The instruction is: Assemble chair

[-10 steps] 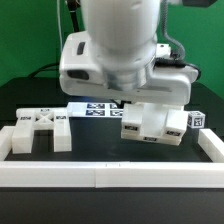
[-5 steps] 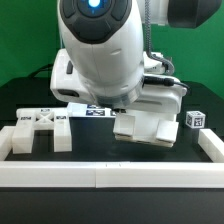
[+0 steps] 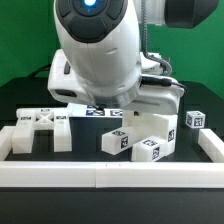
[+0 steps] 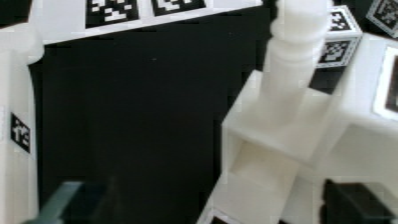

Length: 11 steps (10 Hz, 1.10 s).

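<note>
The partly built chair [image 3: 141, 136], chunky white blocks with marker tags, lies on the black table under the arm, tags facing the front. The arm's body hides the gripper in the exterior view. In the wrist view the gripper [image 4: 210, 206] is open. The chair's white post [image 4: 285, 130] stands between the dark fingertips [image 4: 68, 200], close to one finger and well apart from the other. More loose chair parts [image 3: 42, 126], one with an X-shaped brace, lie at the exterior view's left.
The marker board [image 3: 96, 110] lies behind the parts and shows in the wrist view [image 4: 134, 10]. A small tagged cube [image 3: 196, 119] sits at the exterior view's right. The low white border rail [image 3: 110, 176] runs along the front and both sides.
The arm has turned over the chair. The chair assembly has tipped and shifted towards the exterior view's left, so that its tagged faces now show at the front.
</note>
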Motion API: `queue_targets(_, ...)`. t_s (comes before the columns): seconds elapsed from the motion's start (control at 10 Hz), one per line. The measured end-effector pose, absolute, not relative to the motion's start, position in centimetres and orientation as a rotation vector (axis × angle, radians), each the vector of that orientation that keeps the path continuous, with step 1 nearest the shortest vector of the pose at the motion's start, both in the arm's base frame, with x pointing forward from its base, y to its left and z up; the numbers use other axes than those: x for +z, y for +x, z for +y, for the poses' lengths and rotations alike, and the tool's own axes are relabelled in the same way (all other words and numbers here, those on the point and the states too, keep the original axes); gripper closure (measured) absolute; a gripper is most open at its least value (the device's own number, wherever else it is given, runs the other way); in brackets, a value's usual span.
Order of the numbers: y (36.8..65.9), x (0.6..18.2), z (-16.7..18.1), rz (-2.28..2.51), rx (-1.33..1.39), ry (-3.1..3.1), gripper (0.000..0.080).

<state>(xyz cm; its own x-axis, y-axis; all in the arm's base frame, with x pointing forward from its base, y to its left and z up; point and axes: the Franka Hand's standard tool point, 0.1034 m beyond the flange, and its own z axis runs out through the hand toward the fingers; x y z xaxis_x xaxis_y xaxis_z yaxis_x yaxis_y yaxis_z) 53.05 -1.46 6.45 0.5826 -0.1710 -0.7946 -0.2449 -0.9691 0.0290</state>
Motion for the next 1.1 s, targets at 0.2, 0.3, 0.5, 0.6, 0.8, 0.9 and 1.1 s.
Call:
queue_targets(0.2, 53.1, 6.4, -1.9, 0.36, 1.351, -2.717, 0.0156)
queue_targets(0.3, 53.4, 6.2, -2.7, 0.368, 1.344, -2.72, 0.0156)
queue_targets(0.5, 54.0, 6.5, -3.6, 0.364, 1.329, -2.738, 0.0151)
queue_targets(0.6, 54.2, 7.0, -4.0, 0.344, 1.332, -2.74, 0.0151)
queue_targets(0.8, 55.3, 7.4, -4.8, 0.322, 1.265, -2.782, 0.0151)
queue_targets(0.9, 55.5, 7.8, -5.0, 0.326, 1.249, -2.791, 0.0151)
queue_targets(1.1, 56.7, 8.6, -5.9, 0.356, 1.05, -2.867, 0.0151)
